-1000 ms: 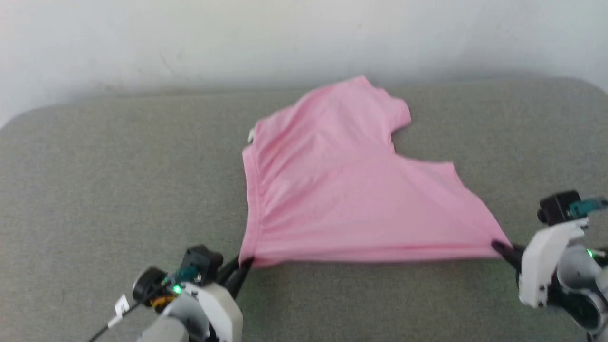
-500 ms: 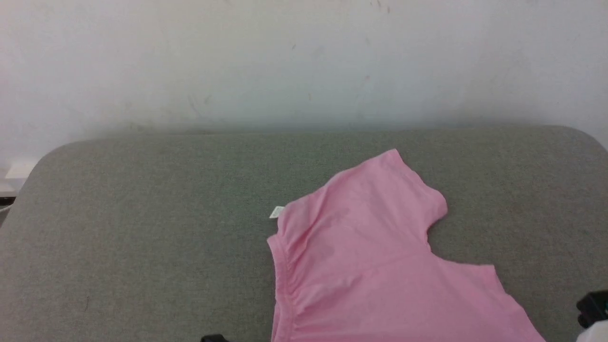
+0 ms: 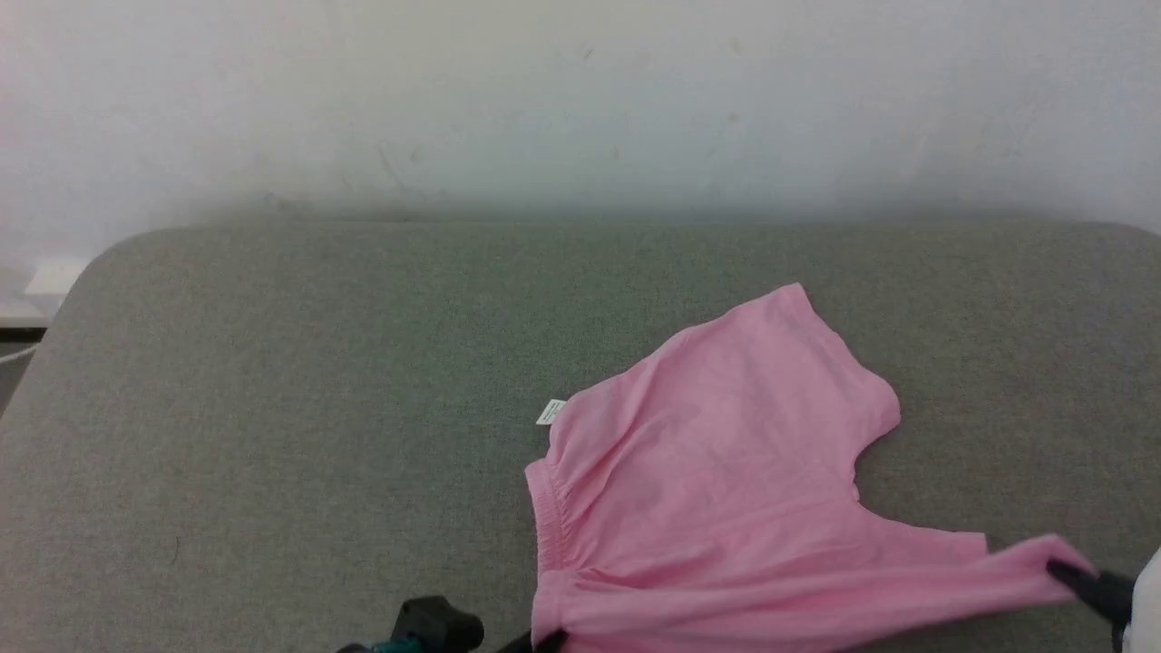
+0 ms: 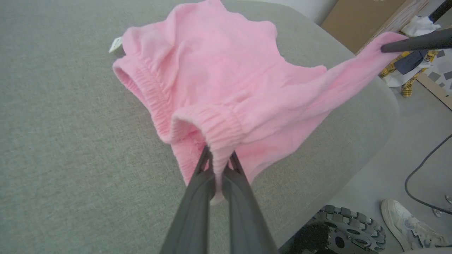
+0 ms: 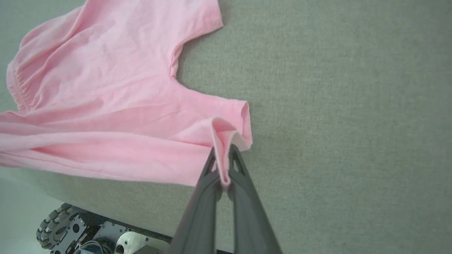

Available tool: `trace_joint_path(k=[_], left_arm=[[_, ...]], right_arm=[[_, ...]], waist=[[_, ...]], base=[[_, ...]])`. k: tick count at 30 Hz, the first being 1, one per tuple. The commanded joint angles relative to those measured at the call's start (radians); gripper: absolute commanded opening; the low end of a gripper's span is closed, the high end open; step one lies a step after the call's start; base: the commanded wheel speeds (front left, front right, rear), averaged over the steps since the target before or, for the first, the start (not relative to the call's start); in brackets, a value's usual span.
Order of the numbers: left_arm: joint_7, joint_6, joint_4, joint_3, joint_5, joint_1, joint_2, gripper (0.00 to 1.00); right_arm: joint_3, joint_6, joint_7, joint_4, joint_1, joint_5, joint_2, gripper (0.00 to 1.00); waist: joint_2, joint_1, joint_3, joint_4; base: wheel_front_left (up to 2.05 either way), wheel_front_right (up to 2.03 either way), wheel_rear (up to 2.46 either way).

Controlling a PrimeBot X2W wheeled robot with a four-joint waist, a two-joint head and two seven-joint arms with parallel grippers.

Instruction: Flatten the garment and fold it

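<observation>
Head view first, and we start at the left, where the grey padded surface (image 3: 272, 408) stretches out below a pale wall (image 3: 580, 109). At the near edge, left of centre, we see the left gripper (image 3: 547, 641) with its dark fingers clenched on the near left corner of the garment (image 3: 717, 472). From the left wrist we see that the pinch sits on the gathered elastic waistband (image 4: 212, 123), which curls up over the fingertips. A little farther off, a small white label tag (image 3: 550, 411) sticks out from the garment's far left edge and lies on the surface. The light-pink garment itself sits right of centre on the surface. Its far part rests flat, with one leg opening pointing far right, while its near edge is lifted and drawn into a stretched band between the two grippers. At the right edge the right gripper (image 3: 1070, 573) is closed tight on the garment's near right corner. From the right wrist we see a fold of the hem (image 5: 219, 132) squeezed between its fingers. In the left wrist view, past the surface's rounded right end, we also see a person's white shoe (image 4: 406, 225) on the floor (image 4: 399, 155) near a studded wheel (image 4: 349, 225).
</observation>
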Motion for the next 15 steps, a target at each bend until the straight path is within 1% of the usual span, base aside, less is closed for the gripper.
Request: trace_joint_path(k=[1, 3, 5, 7, 11, 15], left_arm=[[-0.002, 0.003, -0.017, 0.008, 0.008, -0.038, -0.009, 0.00], [0.005, 0.008, -0.039, 0.023, -0.023, -0.065, -0.038, 0.00], [0.017, 0.005, -0.061, 0.023, -0.006, -0.115, -0.044, 0.00], [0.024, 0.001, -0.073, 0.024, -0.003, -0.162, -0.061, 0.00], [0.028, -0.003, -0.076, 0.029, 0.020, -0.253, -0.086, 0.00], [0.010, -0.008, -0.052, 0.038, 0.038, -0.334, -0.115, 0.00]], right_arm=[[-0.027, -0.002, 0.005, -0.010, -0.059, -0.004, 0.014, 0.00], [-0.060, -0.002, 0.020, -0.005, -0.130, -0.028, 0.030, 0.00], [-0.074, -0.002, 0.038, 0.001, -0.206, -0.047, 0.040, 0.00], [-0.080, -0.002, 0.065, 0.016, -0.285, -0.042, 0.062, 0.00], [-0.064, -0.002, 0.123, 0.059, -0.439, -0.062, 0.074, 0.00], [-0.022, -0.002, 0.159, 0.133, -0.577, -0.113, 0.064, 0.00]], waist=[[0.0000, -0.0001, 0.045, 0.022], [0.0000, -0.0001, 0.077, 0.037], [0.0000, -0.0001, 0.116, 0.055], [0.0000, -0.0001, 0.150, 0.073], [0.0000, -0.0001, 0.225, 0.107], [0.0000, -0.0001, 0.294, 0.138]], base=[[0.00, 0.00, 0.00], [0.00, 0.00, 0.00], [0.00, 0.00, 0.00], [0.00, 0.00, 0.00], [0.00, 0.00, 0.00], [0.00, 0.00, 0.00]])
